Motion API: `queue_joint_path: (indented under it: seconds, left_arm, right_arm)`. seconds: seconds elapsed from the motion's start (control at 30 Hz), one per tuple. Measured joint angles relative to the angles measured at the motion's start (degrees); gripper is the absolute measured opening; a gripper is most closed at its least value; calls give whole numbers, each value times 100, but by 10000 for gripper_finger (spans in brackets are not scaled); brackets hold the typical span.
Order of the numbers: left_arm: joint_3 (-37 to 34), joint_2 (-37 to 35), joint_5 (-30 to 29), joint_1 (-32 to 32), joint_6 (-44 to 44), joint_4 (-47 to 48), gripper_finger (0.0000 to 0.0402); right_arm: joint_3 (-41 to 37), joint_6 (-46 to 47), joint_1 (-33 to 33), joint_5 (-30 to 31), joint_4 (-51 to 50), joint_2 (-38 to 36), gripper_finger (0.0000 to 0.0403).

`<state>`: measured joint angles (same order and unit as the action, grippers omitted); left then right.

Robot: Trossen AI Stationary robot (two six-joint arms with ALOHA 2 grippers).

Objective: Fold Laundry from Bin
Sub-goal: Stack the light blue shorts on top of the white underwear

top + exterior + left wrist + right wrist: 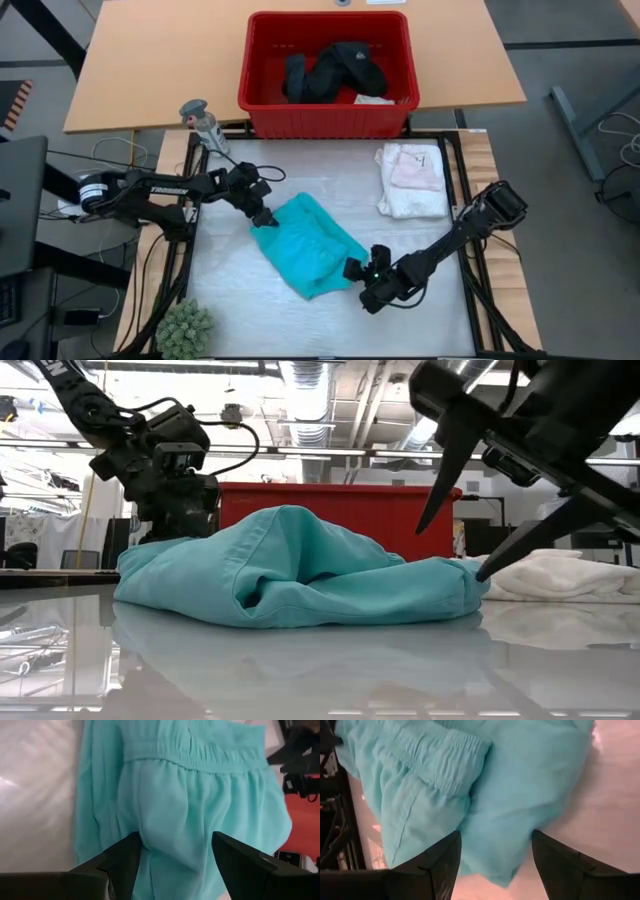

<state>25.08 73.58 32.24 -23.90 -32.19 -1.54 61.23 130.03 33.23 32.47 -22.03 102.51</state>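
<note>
The rumpled turquoise cloth garment [308, 246] lies diagonally mid-table. The left gripper [263, 217] hovers over its far-left end and the right gripper [355, 268] over its near-right end. Both stand part open, holding nothing.

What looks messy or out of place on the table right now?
The turquoise garment lies bunched and crooked mid-table, not yet folded, with the left end effector and right end effector open at opposite edges. Black clothes still sit heaped in the red bin. The white stack looks tidy.
</note>
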Motion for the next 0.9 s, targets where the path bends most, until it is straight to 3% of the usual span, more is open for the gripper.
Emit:
queue_joint_path:
  seconds: [0.13,0.23,0.4,0.9]
  left_arm:
    - [0,189,10,138,-46,-120,234]
    - [0,263,25,219,-186,-313,234]
    - [4,256,-48,271,-285,-411,234]
    - [4,252,-99,291,-385,-440,234]
  right_arm:
    - [0,-4,-82,50,261,285,265]
    - [0,-12,-124,75,988,631,265]
    - [4,40,-185,621,1987,1000,265]
    - [0,240,289,1680,2082,917,265]
